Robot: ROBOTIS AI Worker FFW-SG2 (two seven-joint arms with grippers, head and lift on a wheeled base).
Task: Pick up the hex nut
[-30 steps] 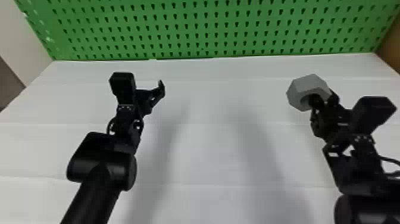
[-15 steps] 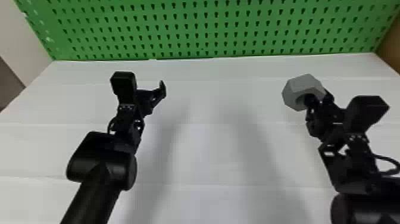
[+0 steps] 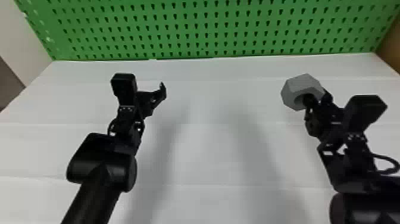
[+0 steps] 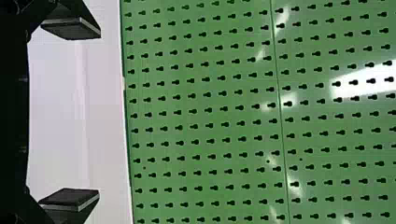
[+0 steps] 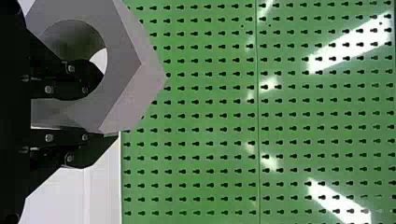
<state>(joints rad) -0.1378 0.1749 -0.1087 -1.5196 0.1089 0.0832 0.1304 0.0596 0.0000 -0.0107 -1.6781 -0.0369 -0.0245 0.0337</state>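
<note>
above the white table (image 3: 208, 166), apparently not touching it, holds hex nut (image 3: 305, 84) in right gripper (image 5: 106, 106), jaws narrow on its wall, with one finger through the bore, one outside. likely gripped so to trap the thick rim against pivoting. waits with left gripper (image 4: 99, 112) wide and empty, well apart, probably to leave room. looks matte, grey, smooth, six-sided, perhaps plastic. behind, see glossy green pegboard (image 3: 202, 43) with keyhole slots.

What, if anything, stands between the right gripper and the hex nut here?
Nothing visible stands between them: the right gripper already holds the hex nut, with one finger through its hole and the other along its outside.
</note>
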